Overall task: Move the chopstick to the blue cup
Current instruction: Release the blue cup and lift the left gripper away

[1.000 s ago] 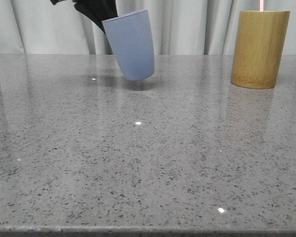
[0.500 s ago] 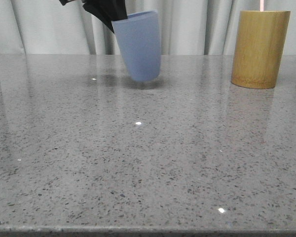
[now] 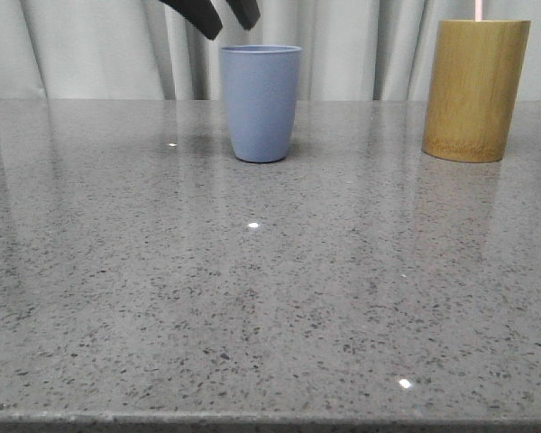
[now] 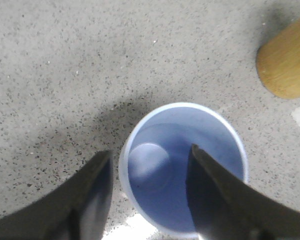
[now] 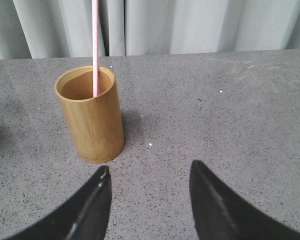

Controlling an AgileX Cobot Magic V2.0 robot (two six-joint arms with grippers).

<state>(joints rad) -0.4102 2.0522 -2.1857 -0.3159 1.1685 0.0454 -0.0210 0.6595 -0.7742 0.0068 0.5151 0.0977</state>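
Blue cup (image 3: 261, 103) stands upright and empty on the grey table (image 3: 270, 298); my left gripper (image 4: 149, 200) hangs just above its rim, jaws wide, holding nothing; my right gripper (image 5: 149, 200), also wide and empty, faces the bamboo holder (image 5: 91, 116) where the chopstick (image 5: 95, 47) stands; next, I judge, gripping that stick; no writing visible.

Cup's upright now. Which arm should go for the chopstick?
Right. Its open claw faces the bamboo holder with the chopstick standing inside, nothing between them. The left claw hangs open above the blue cup, on the far side from the holder.
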